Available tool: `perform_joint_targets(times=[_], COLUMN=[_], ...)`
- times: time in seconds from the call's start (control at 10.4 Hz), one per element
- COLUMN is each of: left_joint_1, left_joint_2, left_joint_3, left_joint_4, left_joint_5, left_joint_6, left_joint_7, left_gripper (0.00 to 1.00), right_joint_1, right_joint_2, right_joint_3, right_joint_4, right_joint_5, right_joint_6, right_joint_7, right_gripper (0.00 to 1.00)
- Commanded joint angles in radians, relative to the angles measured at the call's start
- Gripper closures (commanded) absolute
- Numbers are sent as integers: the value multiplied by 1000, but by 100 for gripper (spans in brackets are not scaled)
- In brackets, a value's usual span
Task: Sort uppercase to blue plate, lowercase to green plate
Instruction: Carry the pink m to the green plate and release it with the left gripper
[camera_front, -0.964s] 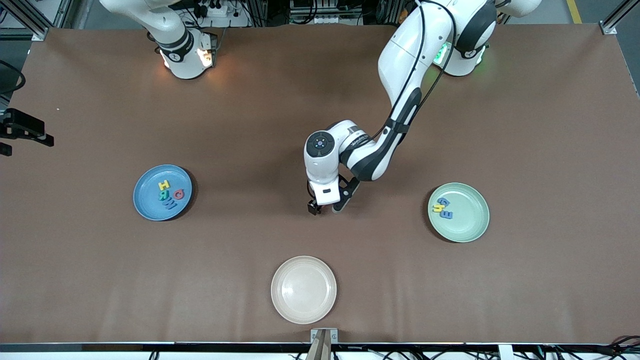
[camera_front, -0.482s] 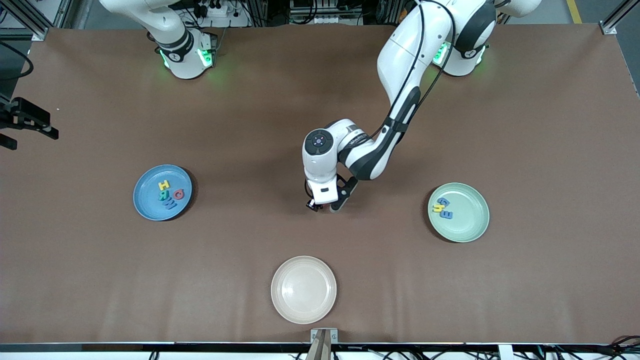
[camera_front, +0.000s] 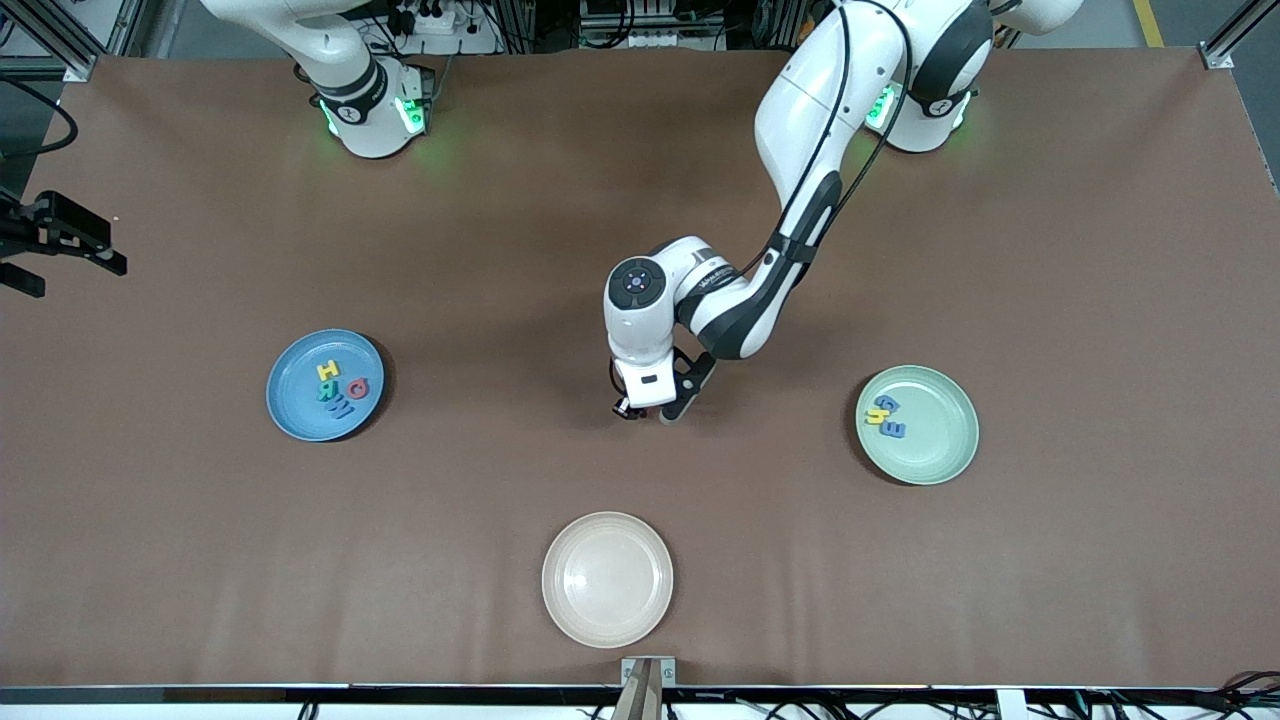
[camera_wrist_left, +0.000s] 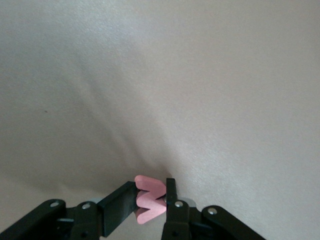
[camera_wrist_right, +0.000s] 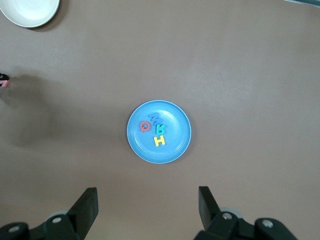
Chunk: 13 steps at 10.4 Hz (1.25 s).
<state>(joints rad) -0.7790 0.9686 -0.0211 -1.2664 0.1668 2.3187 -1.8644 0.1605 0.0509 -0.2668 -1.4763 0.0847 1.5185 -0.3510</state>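
Red m (camera_wrist_left: 149, 204) is sitting clamped in the left gripper (camera_front: 642, 411) mid-bench, green plate (camera_front: 944, 457) lying toward the left arm's end, while the right gripper (camera_wrist_right: 148, 210) is waiting spread apart over the blue plate (camera_wrist_right: 176, 148).

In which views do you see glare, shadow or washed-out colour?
Front view: soft glare on the beige plate, and a shadow on the table under the left gripper. Left wrist view: washed out, so the red letter looks pink. Right wrist view: a soft shadow on the table at the left.

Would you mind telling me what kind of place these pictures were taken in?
Most likely a robotics lab. Two white arms are bolted to a brown-covered table framed in aluminium rails, with cables along its edges. The left tool grips a red letter; the right tool waits open above the blue plate.
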Motion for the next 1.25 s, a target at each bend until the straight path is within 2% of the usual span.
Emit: perform_joint_targets(times=[0.0, 0.19, 0.48, 0.68, 0.87, 1.16], left_joint_1=[23, 61, 151, 231, 321, 490], left_joint_2=[-43, -82, -128, -154, -186, -211], left_joint_3=[6, 4, -3, -28, -46, -97], left_joint_4=[-5, -8, -25, -51, -94, -103], left_joint_5=[-1, -9, -13, -24, -24, -24], left_joint_6=[-64, -134, -203, -251, -289, -406], left_joint_7=[18, 77, 166, 250, 333, 459], left_gripper=[100, 100, 100, 100, 100, 100], right_joint_1=[-39, -113, -125, -186, -199, -236], right_joint_2=[-36, -36, -36, -36, -36, -36], right_joint_3=[43, 127, 133, 199, 207, 248], right_joint_4=[-36, -36, -36, -36, -35, -35], right_joint_5=[-19, -20, -23, -23, -23, -23], right_joint_6=[14, 14, 15, 15, 15, 15], right_joint_7=[6, 4, 4, 4, 4, 4], right_gripper=[10, 10, 10, 10, 10, 10])
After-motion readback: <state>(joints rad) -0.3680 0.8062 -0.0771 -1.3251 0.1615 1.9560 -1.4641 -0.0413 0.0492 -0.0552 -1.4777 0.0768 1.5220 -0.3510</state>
